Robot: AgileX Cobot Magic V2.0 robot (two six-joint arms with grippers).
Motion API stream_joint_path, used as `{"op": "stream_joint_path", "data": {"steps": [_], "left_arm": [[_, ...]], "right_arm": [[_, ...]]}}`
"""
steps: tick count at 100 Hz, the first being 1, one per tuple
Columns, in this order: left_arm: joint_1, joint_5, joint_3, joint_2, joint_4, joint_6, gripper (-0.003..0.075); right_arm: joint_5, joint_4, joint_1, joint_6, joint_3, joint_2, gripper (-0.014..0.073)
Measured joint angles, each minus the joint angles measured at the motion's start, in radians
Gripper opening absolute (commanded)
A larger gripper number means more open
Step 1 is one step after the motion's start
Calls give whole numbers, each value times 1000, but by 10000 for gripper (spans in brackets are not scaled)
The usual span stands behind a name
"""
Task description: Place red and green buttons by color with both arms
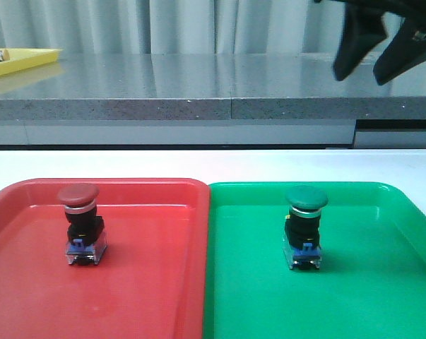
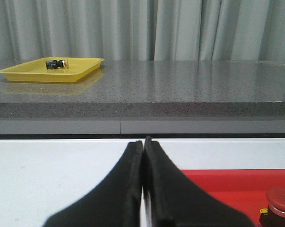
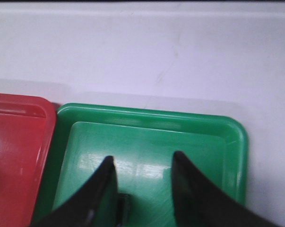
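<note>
The red button (image 1: 80, 222) stands upright in the red tray (image 1: 156, 282). The green button (image 1: 305, 224) stands upright in the green tray (image 1: 371, 282). My right gripper (image 1: 371, 60) hangs open and empty high above the green tray, at the top right of the front view. In the right wrist view it (image 3: 142, 163) looks down on the green tray (image 3: 218, 142), with a dark part of the green button (image 3: 123, 205) by one finger. My left gripper (image 2: 143, 144) is shut and empty, high beside the red tray (image 2: 237, 187); the red button's cap (image 2: 280, 198) shows at the corner.
A yellow tray (image 2: 52, 70) holding a small dark object (image 2: 56, 63) lies on the grey counter (image 1: 213, 88) behind the white table (image 1: 213, 164). It also shows in the front view (image 1: 18, 60). Grey curtains hang at the back.
</note>
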Motion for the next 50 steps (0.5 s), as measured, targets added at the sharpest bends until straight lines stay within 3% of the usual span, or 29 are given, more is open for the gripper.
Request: {"op": "stream_joint_path", "data": {"steps": [7, 50], "left_arm": [[0, 0, 0, 0, 0, 0, -20], [0, 0, 0, 0, 0, 0, -20]], "right_arm": [[-16, 0, -38, -19, 37, -50, -72], [-179, 45, -279, -186, 270, -354, -60]]}}
